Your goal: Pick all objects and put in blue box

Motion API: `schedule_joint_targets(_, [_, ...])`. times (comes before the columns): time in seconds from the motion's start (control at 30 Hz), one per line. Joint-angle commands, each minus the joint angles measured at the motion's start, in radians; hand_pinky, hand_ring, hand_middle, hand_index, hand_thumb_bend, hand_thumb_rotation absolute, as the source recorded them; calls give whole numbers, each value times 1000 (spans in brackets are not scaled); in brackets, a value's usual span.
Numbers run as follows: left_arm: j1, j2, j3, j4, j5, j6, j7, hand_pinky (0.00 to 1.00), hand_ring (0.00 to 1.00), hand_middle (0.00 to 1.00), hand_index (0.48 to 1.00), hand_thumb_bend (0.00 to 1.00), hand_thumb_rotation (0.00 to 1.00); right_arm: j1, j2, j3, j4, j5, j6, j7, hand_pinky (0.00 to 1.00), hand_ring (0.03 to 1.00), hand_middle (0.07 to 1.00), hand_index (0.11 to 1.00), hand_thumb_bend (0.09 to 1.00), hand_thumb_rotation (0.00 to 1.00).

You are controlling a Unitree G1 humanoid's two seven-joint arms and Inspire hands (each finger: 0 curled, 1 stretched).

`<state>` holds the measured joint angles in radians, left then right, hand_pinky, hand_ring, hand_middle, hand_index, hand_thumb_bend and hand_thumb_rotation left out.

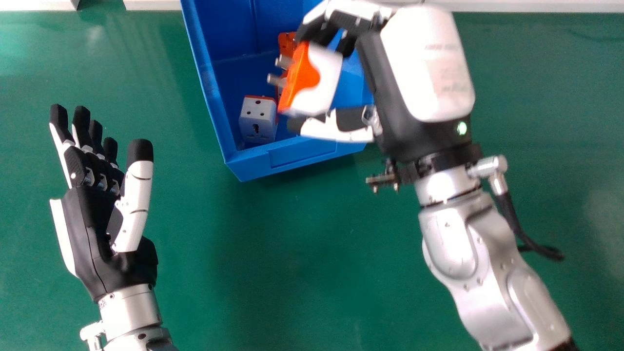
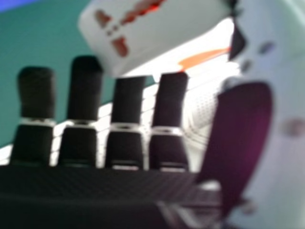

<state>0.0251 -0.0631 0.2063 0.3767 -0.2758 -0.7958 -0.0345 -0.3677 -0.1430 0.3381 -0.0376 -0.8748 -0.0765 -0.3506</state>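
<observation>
Right hand (image 1: 421,63) and blue box (image 1: 248,168), head view: the far end of the box is cut off by the top edge, and much of its right side is hidden behind the hand. Inside, a white adapter (image 1: 258,117) with an orange top edge stands near the front wall; orange parts (image 1: 286,43) farther back are largely covered, so their number cannot be told. The right arm enters from the lower right and slants across the green surface (image 1: 292,253), its hand over the box, fingers bent and thumb opposed, gripping a white-and-orange adapter (image 1: 324,80) between them. The adapter is tilted, its rounded metal pins directed leftward over the box interior. In the right hand view, the adapter lies beyond the dark fingertips, one end cut off by the frame, its pale, slotted face partly visible. The left hand (image 1: 87,229) is open at the left of the head view, fingers extended forward, thumb apart, its forearm cut off below. Materials: smooth, hard plastic for the straight-walled box; glossy silver casing on the right forearm (image 1: 487,273); a thin black cable (image 1: 516,226) beside it
</observation>
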Motion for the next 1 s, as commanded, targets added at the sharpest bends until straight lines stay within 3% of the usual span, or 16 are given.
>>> schedule_joint_targets(0.0, [-18,-29,-1,-12,10,-12,4,1000,1000,993,1000,671,420,-67,-3,-16,40,-1,-15,-39,330,420,479,523,506,0])
schedule_joint_targets(0.2, [-31,-26,2,-8,13,-10,14,1000,1000,992,1000,673,422,-186,-6,-6,199,-16,-35,-102,326,417,480,524,504,0])
schedule_joint_targets(0.33, [-40,-27,4,-6,9,-6,20,1000,1000,991,1000,675,423,-316,-9,6,431,-7,-77,-187,325,418,485,522,502,0])
schedule_joint_targets(0.5, [-46,-22,10,-3,18,-15,26,1000,1000,990,1000,679,424,-484,-4,33,770,9,-127,-279,324,419,487,520,501,0])
schedule_joint_targets(0.87, [-49,-23,11,-4,20,-20,22,1000,1000,989,1000,685,423,-666,41,128,1174,16,-171,-396,333,433,502,516,499,0])
schedule_joint_targets(0.97, [-45,-23,12,-5,30,-23,27,1000,1000,987,1000,689,423,-674,43,141,1202,24,-191,-398,331,436,503,518,498,0])
